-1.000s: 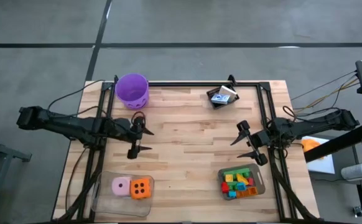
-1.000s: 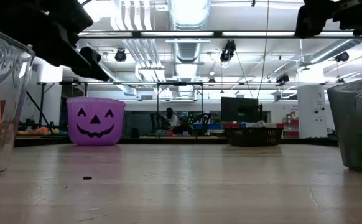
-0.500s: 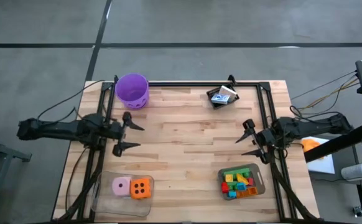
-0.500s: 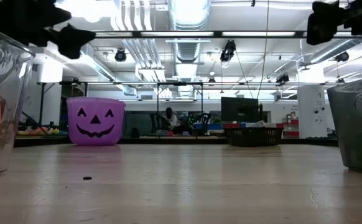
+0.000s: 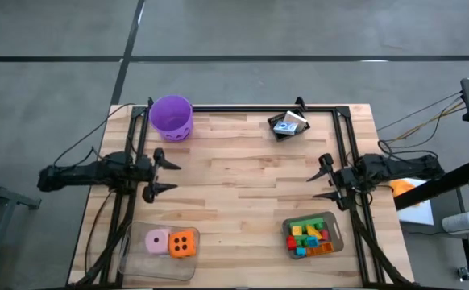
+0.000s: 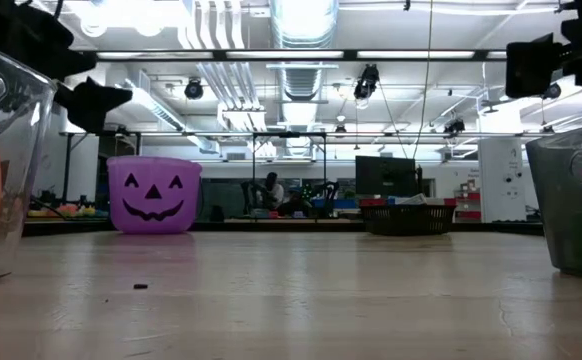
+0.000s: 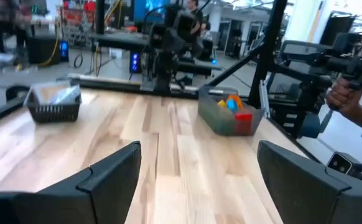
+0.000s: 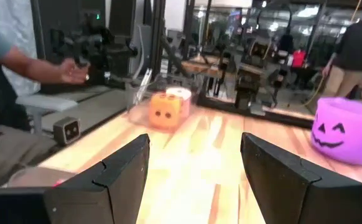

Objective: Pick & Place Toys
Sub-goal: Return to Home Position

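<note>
Both arms slid back toward the table (image 5: 242, 193) sides. My left claw (image 5: 168, 176) and right claw (image 5: 315, 187) hung wide apart, empty. Bricks (image 5: 309, 235) sat in the grey tray (image 5: 340, 234), dice (image 5: 172, 242) in the clear box (image 5: 138, 259). I judged a slow, high pull back best.

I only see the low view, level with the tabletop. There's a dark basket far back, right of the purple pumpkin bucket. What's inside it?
Observer: From above, the basket holds white-blue card packs.
Operator: And the grey container at my right edge?
Observer: That grey tray is packed with coloured bricks.
Operator: Are the arms holding anything?
Observer: No. The left gripper and right gripper are both open and empty, at opposite side edges of the table.
</note>
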Available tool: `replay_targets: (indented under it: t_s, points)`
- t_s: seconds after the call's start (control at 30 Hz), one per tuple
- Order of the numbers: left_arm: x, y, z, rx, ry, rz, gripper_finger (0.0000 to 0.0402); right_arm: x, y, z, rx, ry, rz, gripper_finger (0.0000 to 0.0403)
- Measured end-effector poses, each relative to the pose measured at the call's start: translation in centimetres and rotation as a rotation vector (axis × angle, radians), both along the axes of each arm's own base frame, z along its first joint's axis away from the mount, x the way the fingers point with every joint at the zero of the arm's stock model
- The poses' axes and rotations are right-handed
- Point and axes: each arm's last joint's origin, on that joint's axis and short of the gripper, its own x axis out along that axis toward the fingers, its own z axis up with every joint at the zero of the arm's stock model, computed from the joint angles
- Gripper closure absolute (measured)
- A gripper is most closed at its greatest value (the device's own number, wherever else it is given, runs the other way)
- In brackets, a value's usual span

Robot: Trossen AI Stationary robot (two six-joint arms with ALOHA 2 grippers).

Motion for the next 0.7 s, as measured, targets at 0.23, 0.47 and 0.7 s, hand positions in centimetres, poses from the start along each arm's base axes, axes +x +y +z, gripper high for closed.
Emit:
replay_targets:
  t_s: [0.23, 0.47, 0.7]
  points:
    - [-0.2, 0.1, -0.2, -0.072, 0.071, 0.050, 0.0078, 0.6, -0.2, -1.9, -0.028, -0.023, -0.116, 0.0153]
    - [-0.2, 0.2, -0.3, -0.098, 0.075, 0.067, 0.0078, 0.6, -0.3, -2.1, -0.032, -0.019, -0.132, 0.0153]
    - [-0.2, 0.2, -0.3, -0.098, 0.077, 0.066, 0.0078, 0.9, -0.2, -2.4, -0.022, 0.026, -0.132, 0.0153]
